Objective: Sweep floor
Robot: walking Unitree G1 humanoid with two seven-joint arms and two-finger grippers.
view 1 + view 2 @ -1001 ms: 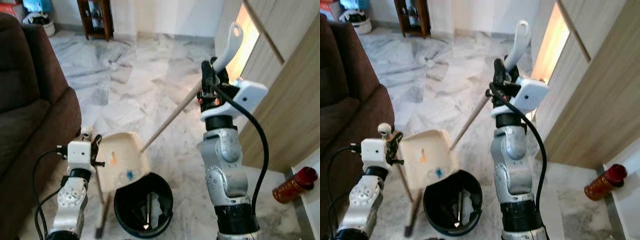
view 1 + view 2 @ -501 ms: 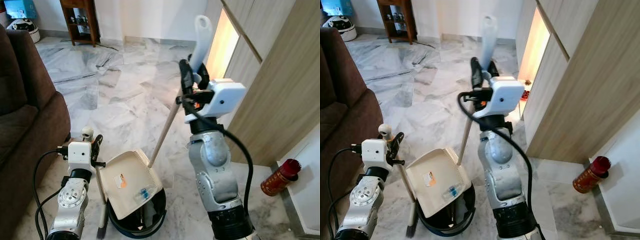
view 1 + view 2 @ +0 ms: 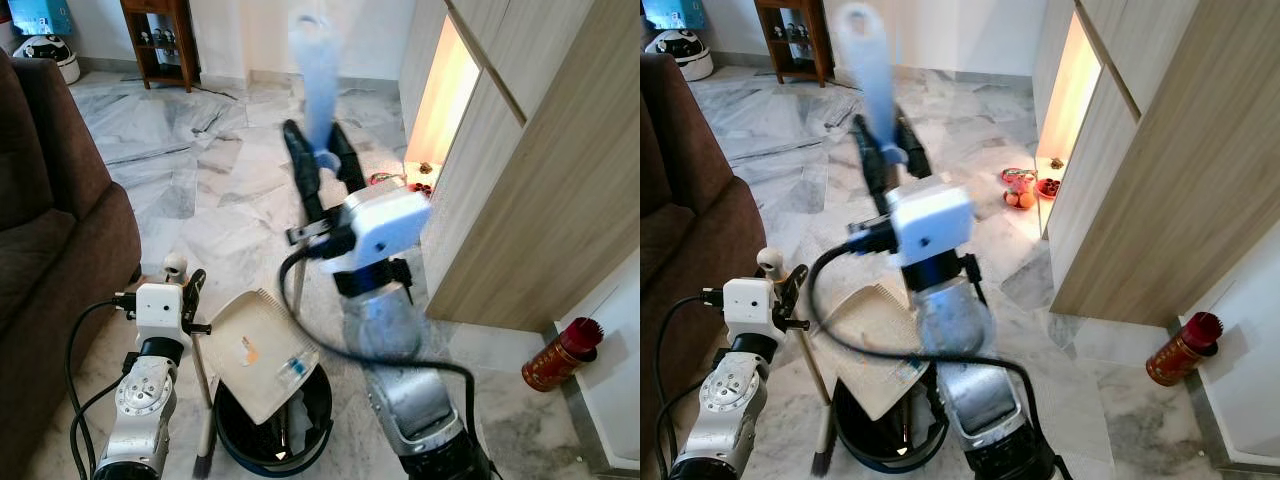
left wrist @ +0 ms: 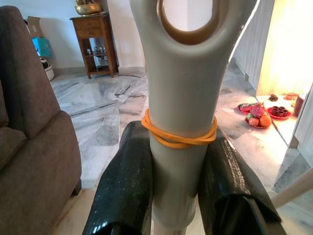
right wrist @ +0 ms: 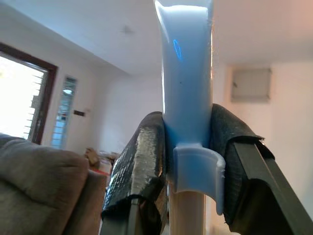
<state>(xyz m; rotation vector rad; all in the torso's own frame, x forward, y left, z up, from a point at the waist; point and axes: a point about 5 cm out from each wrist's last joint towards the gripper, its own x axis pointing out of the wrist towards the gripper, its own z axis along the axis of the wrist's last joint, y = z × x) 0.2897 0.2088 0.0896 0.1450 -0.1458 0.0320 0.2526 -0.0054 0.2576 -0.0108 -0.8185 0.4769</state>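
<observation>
Bright, even daylight; warm glare spills from the lit gap (image 3: 440, 100) by the wall. The right arm (image 3: 385, 300) and handle (image 3: 315, 60) are motion-blurred.

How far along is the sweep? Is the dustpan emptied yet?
Done: litter is collected on the dustpan. In hand: the right gripper grips the pan's long handle and tilts the pan over the black bin; the left gripper holds the broom upright beside it. Left: an orange bit and a blue bit lie on the pan, so it isn't emptied.
</observation>
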